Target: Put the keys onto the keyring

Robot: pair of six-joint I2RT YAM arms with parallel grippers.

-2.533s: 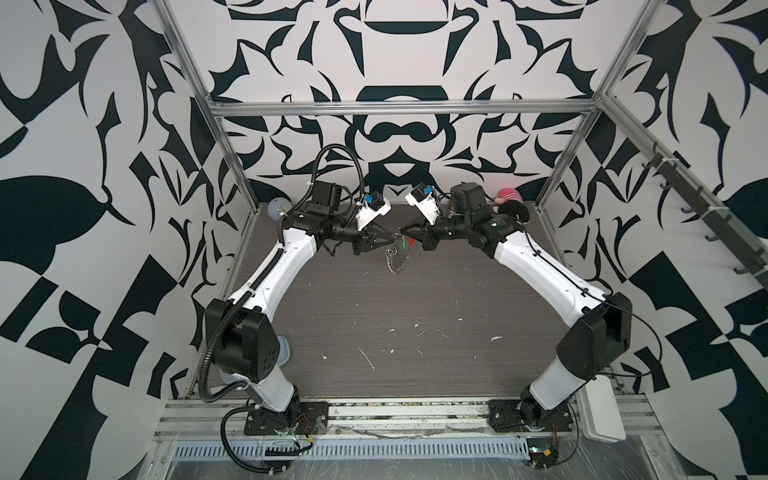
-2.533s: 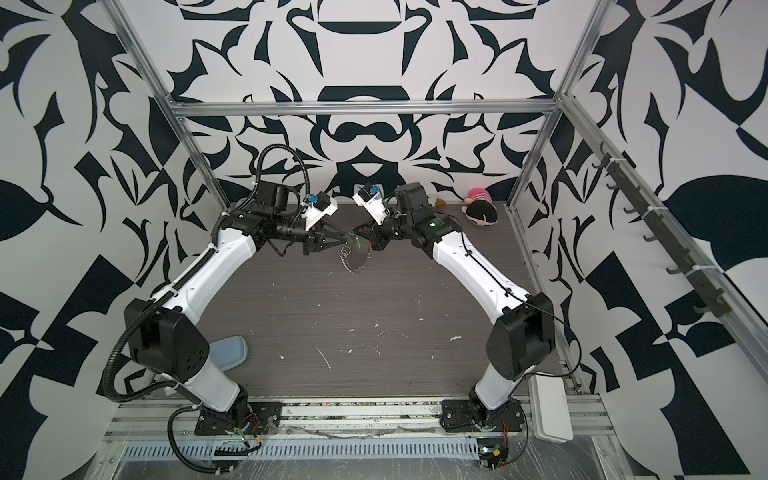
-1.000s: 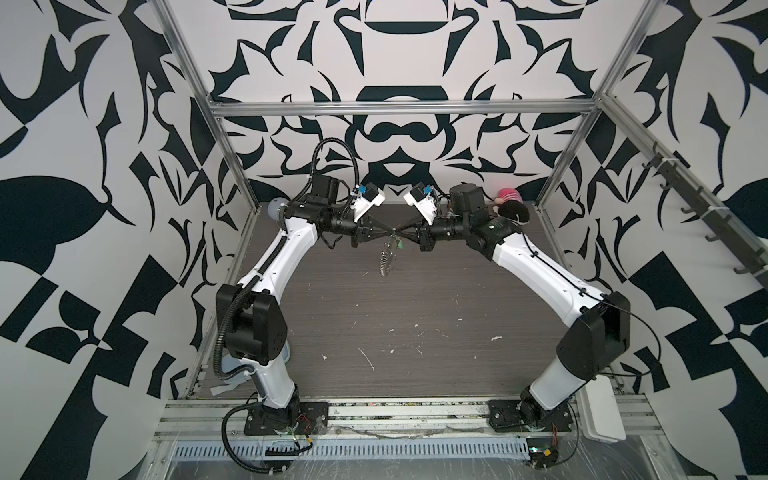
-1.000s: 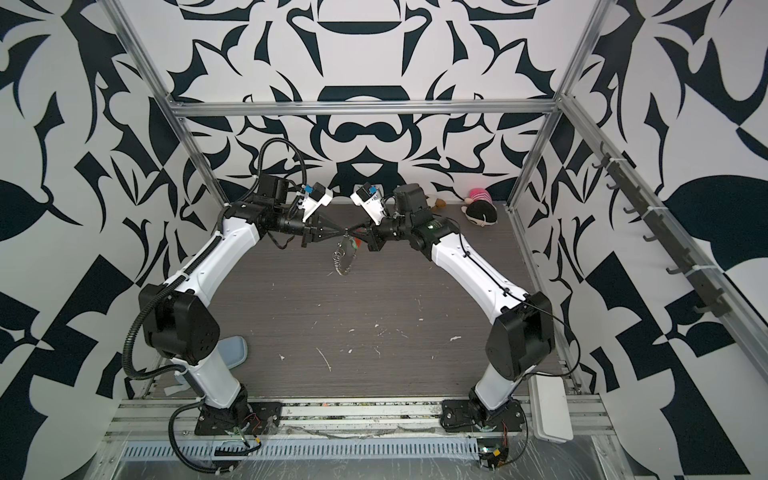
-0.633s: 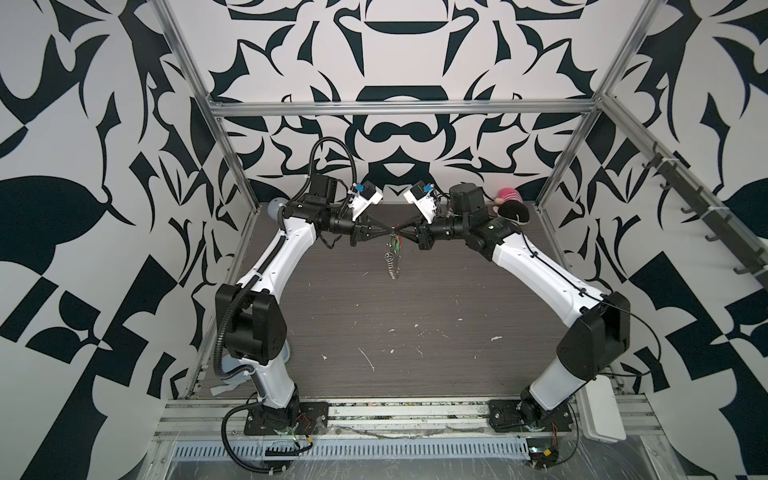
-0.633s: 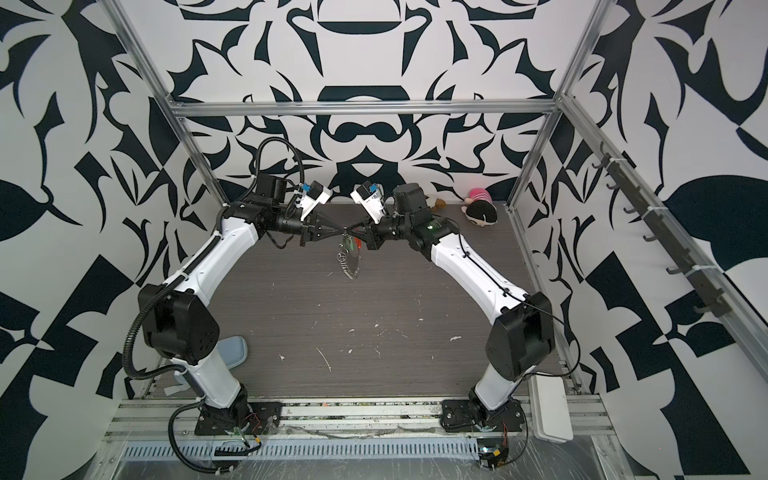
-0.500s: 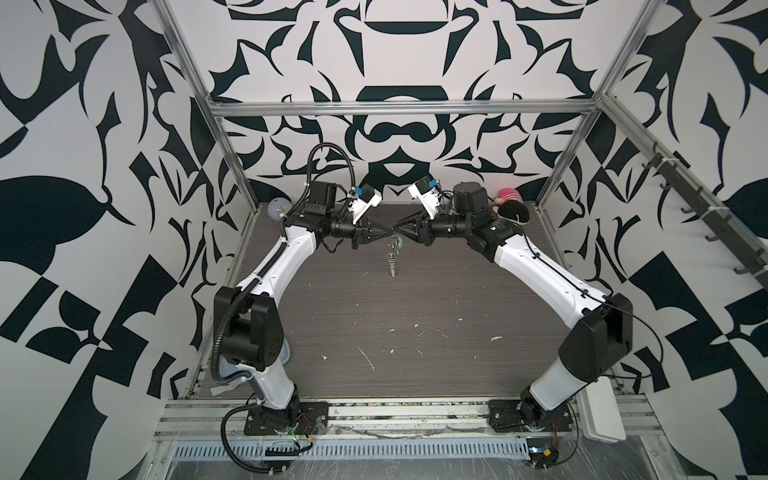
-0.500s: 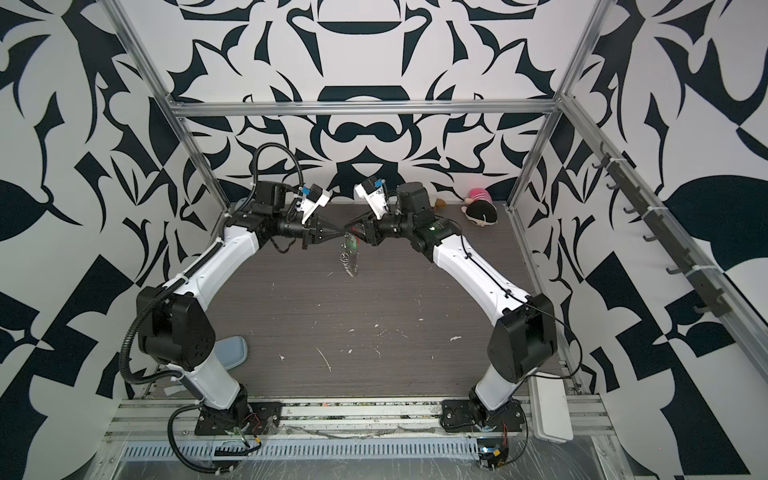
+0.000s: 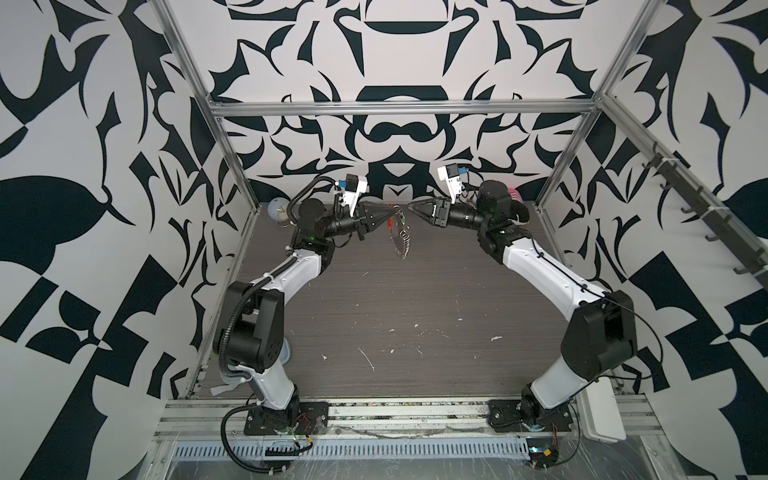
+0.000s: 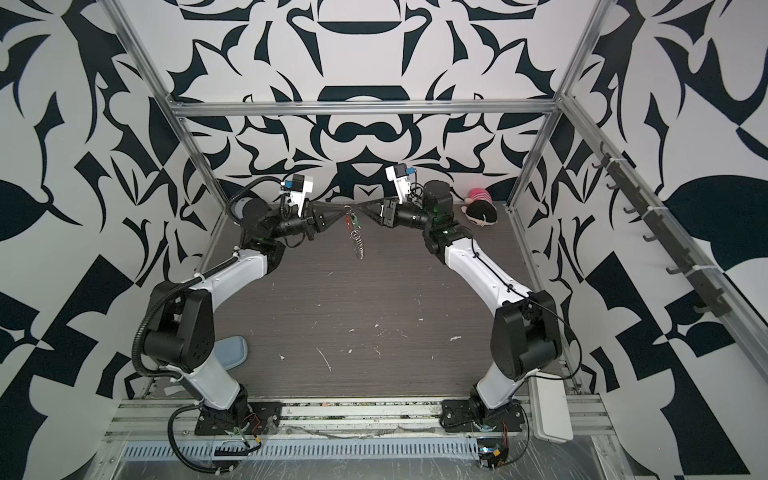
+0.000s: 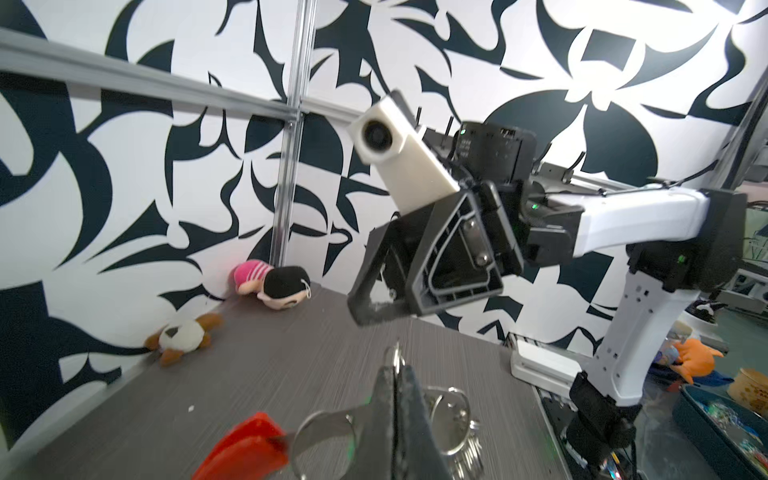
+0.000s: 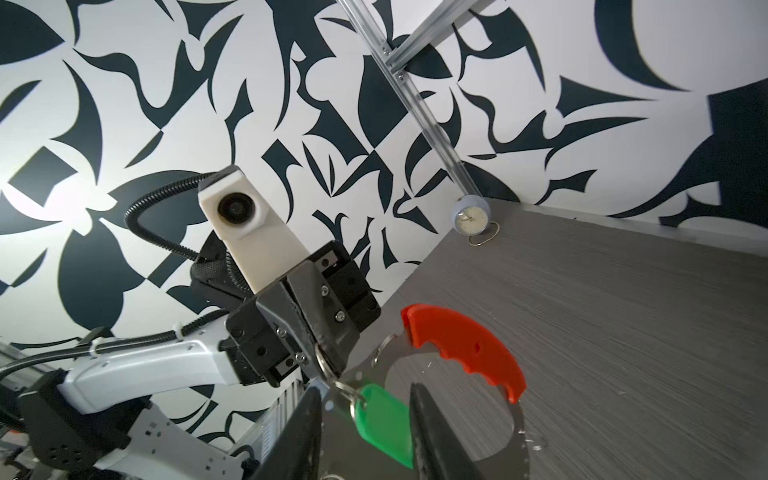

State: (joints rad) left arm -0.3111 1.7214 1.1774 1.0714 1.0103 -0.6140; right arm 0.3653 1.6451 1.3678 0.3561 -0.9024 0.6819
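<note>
Hanging above the back of the bench (image 9: 415,299), the keyring (image 9: 402,239) is pinched in the tightly closed left hand (image 9: 388,215). Its green key tag (image 12: 384,419) dangles from the loop just beside the right hand (image 9: 412,206), whose jaws stand partly apart, gripping nothing.

Green-tagged keys (image 12: 382,419) against the thin silver keyring (image 12: 461,351) (red-orange grip, small rings), midair.

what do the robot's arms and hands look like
Left arm and right arm: white shells, black joints. Left hand and right hand: black, wedge-shaped, tapering to a point, each with a white camera block. Ribbed black hose on the left arm; thin black cable tied along the right.
</note>
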